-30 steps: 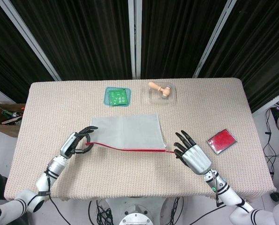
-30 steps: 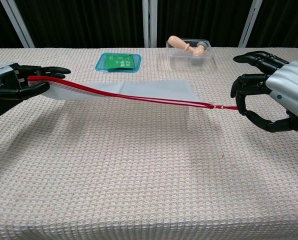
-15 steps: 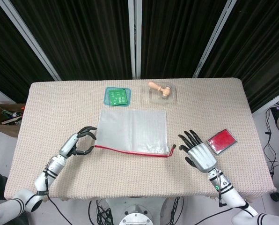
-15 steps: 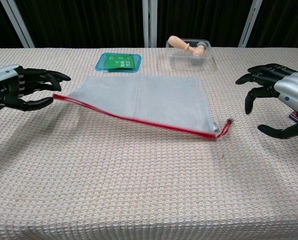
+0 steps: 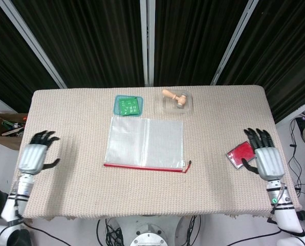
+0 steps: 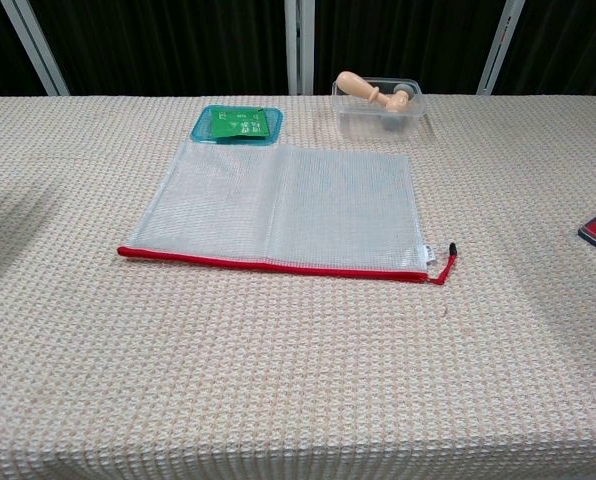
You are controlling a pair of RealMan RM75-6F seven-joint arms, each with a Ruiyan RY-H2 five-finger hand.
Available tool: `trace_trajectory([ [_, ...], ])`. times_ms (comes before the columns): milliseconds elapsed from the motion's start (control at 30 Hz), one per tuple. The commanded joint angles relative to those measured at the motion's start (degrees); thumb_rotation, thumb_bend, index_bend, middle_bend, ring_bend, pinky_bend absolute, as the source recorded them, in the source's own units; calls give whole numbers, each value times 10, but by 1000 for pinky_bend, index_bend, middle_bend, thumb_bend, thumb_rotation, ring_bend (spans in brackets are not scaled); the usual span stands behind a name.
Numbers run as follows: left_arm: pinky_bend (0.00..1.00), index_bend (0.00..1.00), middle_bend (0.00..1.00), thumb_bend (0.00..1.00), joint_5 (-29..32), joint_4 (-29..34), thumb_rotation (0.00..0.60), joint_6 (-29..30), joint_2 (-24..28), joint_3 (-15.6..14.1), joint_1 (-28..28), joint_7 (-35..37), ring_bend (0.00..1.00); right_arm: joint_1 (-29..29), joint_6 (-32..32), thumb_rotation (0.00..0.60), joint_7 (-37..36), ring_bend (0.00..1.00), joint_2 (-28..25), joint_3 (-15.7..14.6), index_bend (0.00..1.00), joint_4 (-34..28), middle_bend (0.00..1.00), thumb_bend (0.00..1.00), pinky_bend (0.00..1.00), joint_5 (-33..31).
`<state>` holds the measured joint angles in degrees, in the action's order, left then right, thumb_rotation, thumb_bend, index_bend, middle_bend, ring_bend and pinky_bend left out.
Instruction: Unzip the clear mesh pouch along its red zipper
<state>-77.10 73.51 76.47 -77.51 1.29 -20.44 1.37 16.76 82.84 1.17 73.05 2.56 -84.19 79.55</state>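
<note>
Midway between left hand (image 5: 34, 156), right hand (image 5: 265, 157), mesh pouch (image 5: 145, 143)

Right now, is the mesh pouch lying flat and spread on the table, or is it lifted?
Flat and spread. The clear mesh pouch rests fully on the table, red zipper straight along its near edge, neither hand touching.

The clear mesh pouch (image 6: 288, 205) is laid flat at mid-table, its red zipper (image 6: 268, 262) run straight along the near edge, with the slider and its red pull cord (image 6: 440, 262) seen at the right corner.
</note>
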Motion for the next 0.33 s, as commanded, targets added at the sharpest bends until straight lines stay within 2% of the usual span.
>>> trace_trajectory([
  [33, 134, 255, 128, 174, 42, 55, 600, 63, 54, 4, 68, -51, 83, -39, 22, 600, -54, 0, -40, -2, 0, -16, 72, 194, 0, -4],
  [133, 135, 255, 128, 171, 40, 82, 600, 107, 69, -3, 103, -69, 84, -62, 32, 600, -86, 0, -59, -16, 0, -23, 62, 197, 0, 8],
  [333, 135, 255, 128, 167, 12, 129, 600, 170, 71, -21, 156, -82, 83, -89, 52, 600, -105, 0, -61, -26, 0, -16, 58, 197, 0, 32],
])
